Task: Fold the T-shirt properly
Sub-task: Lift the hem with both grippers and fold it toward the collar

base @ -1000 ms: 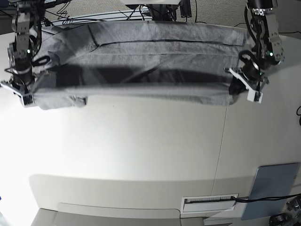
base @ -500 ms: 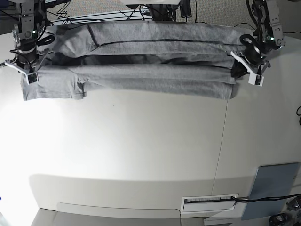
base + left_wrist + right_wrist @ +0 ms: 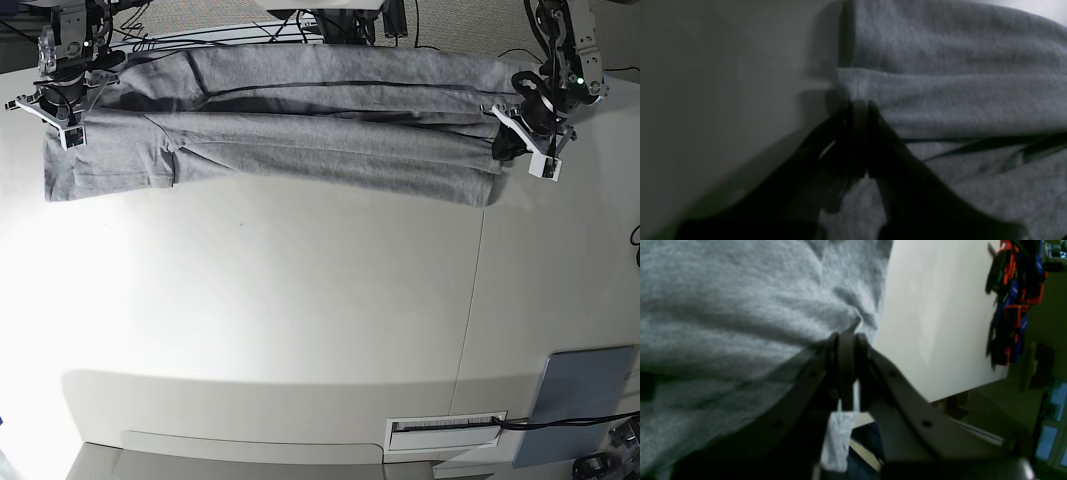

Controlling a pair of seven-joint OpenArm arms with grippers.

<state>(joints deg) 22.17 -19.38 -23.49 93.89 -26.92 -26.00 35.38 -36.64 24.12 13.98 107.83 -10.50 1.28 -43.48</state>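
Grey T-shirt (image 3: 300,130): folded band along desk (image 3: 300,330) far edge. Left gripper (image 3: 528,142) and right gripper (image 3: 62,118) each clenched on an end; near desk bare.

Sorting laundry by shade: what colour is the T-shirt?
Heather grey T-shirt, plain on the side showing; clearest in the base view.

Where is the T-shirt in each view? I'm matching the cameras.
Base: T-shirt in a folded band across the top of the table.
Left wrist: fills the right side.
Right wrist: fills the left side.
Shared landmark: the white table, beside the cloth in every view.
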